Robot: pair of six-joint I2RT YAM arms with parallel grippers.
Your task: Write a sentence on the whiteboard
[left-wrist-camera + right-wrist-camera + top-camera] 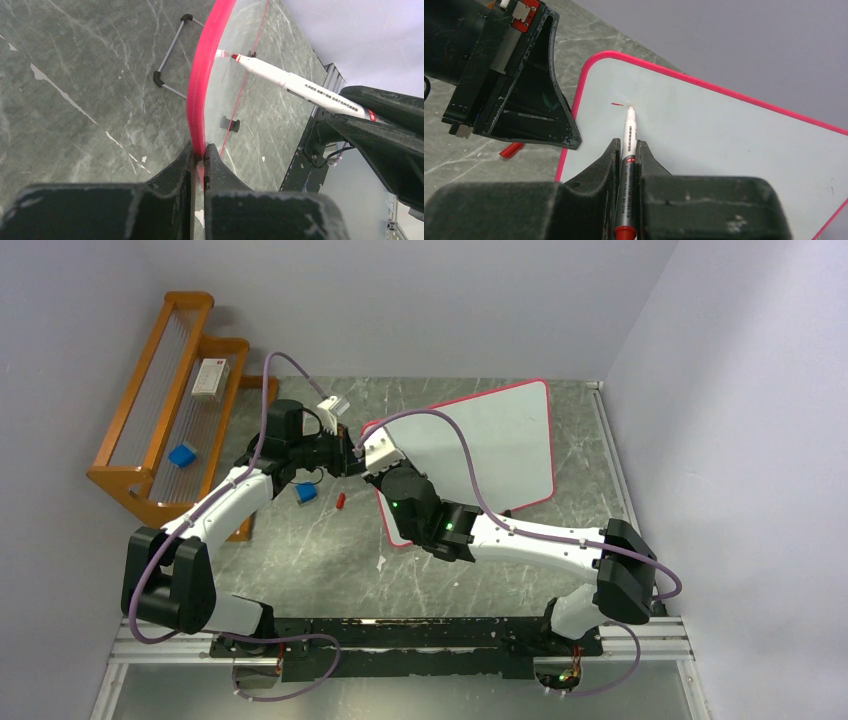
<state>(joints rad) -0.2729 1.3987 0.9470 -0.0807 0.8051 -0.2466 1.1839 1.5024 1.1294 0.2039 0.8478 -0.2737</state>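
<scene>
Clamped by its edge in the left gripper (pixel 200 156): large white, pink-rimmed rigid whiteboard (pixel 500 440), standing tilted on the grey marbled bench (pixel 330 560). Pinched in the right gripper (pixel 626 165): white red-tipped marker (pixel 629 132), tip at the surface. Probably light, stiff, slick; best held by the rim.

The left arm (pixel 215 505) reaches forward and to the right, its left pincer (pixel 200 150) clamped tight on the red edge of the whiteboard (pixel 201 85). The right arm (pixel 540 535) folds in leftward with its elbow bent. Its right pincer (pixel 628 146) is closed around a marker (pixel 629 125), and the two wrists sit close together.
</scene>
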